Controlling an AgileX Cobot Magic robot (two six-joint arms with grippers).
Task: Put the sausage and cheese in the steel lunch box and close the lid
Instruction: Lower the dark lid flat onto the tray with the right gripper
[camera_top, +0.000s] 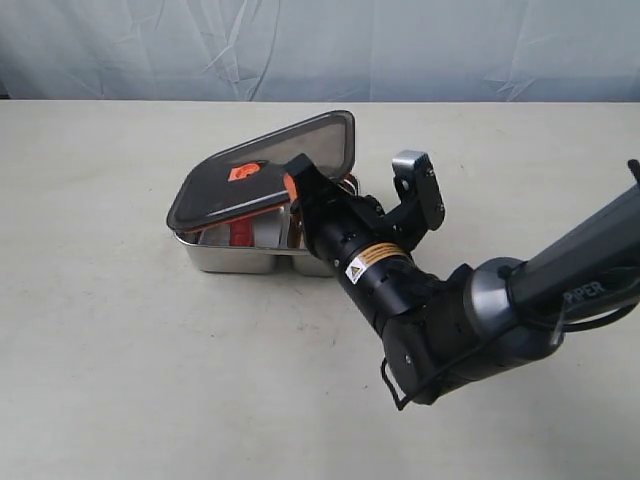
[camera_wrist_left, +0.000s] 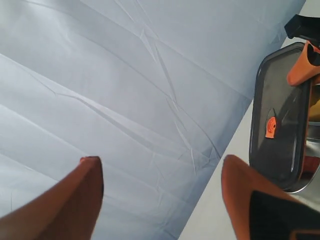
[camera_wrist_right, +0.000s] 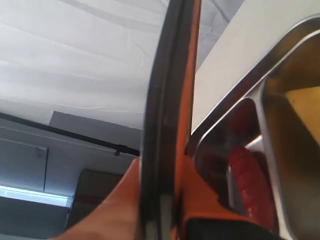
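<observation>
The steel lunch box (camera_top: 225, 258) sits left of centre on the pale table (camera_top: 120, 380), its long axis running left to right across the exterior view. The lid (camera_top: 270, 160) hangs over it at a slant, valve side up. Its long axis climbs from lower left to upper right, so its left corner lies low, close to the box's left rim, while its far right corner stands well clear of the box. The small orange valve (camera_top: 243, 172) shows near the middle of the lid.

The right gripper (camera_top: 294, 190) reaches in from the lower right of that frame and is clamped on the lid's near long edge. The right wrist view shows the dark rim and orange seal edge-on, squeezed between the two orange fingers (camera_wrist_right: 120, 205).

The sausage (camera_wrist_right: 250, 185) lies in the box's left compartment. Its long axis lies roughly along the divider, and ridged cuts cross it. In the exterior view only a short red piece shows under the raised lid edge. The cheese (camera_wrist_right: 305, 115) lies in the neighbouring compartment, mostly cut off by the frame edge, so which way it points cannot be told.

The left gripper (camera_wrist_left: 162, 167) is off the table in front of the creased backdrop (camera_wrist_left: 125, 90), fingers spread wide and holding nothing.
</observation>
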